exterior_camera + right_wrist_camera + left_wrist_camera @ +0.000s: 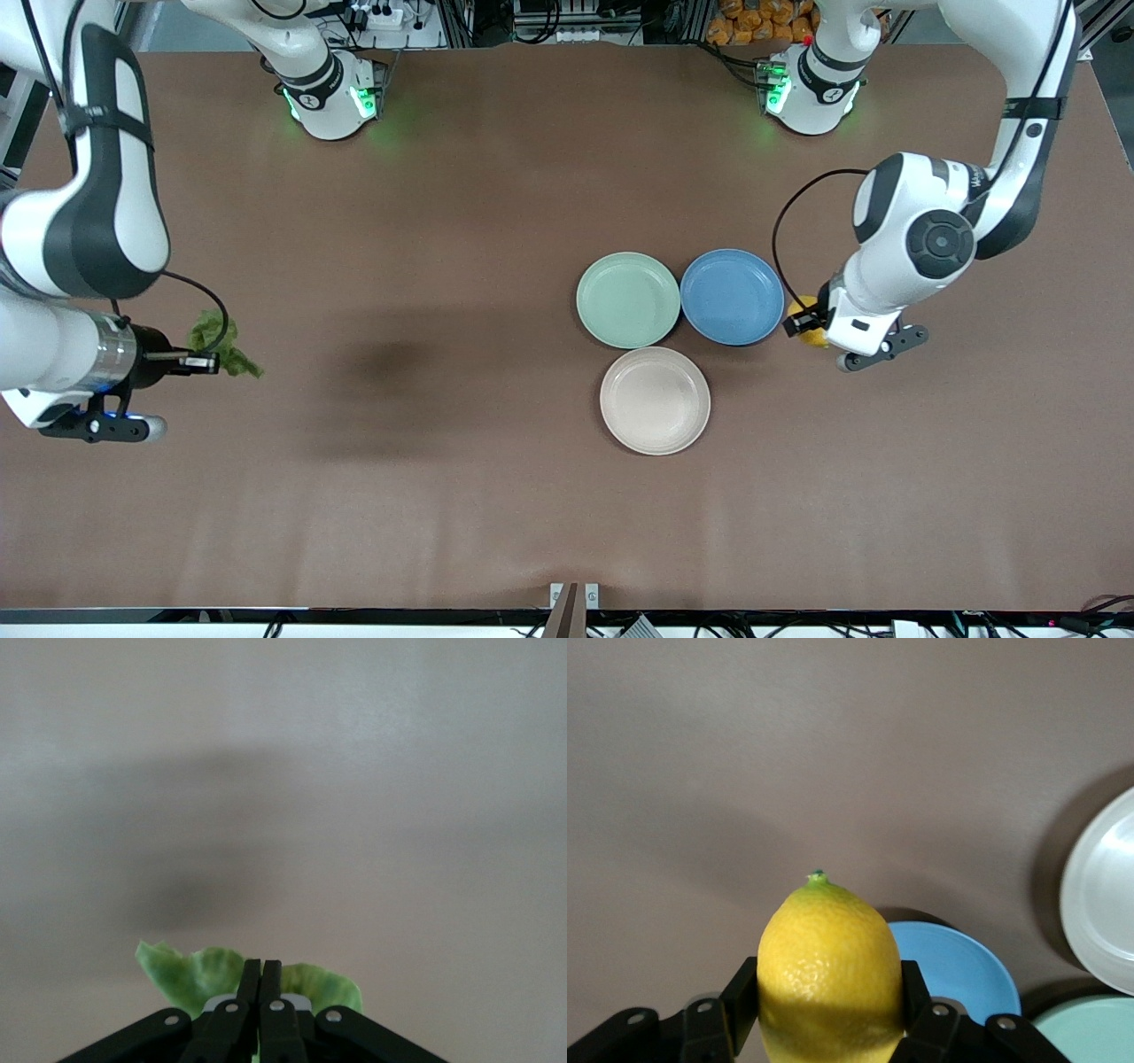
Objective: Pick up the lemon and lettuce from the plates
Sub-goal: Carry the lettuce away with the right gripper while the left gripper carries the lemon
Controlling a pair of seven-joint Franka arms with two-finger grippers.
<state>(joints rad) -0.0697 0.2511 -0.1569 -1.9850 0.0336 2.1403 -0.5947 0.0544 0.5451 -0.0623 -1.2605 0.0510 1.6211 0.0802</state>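
Observation:
My left gripper is shut on the yellow lemon and holds it over the table just beside the blue plate, toward the left arm's end. In the left wrist view the lemon sits between both fingers, pointed tip outward. My right gripper is shut on the green lettuce leaf, over the table at the right arm's end. In the right wrist view the lettuce spreads out on both sides of the closed fingers. The mint green plate and the beige-white plate are empty.
The blue plate stands beside the mint one, toward the left arm's end, and is empty too. The beige-white plate is nearer the front camera than both. The left wrist view shows the blue plate, the beige-white plate and the mint plate.

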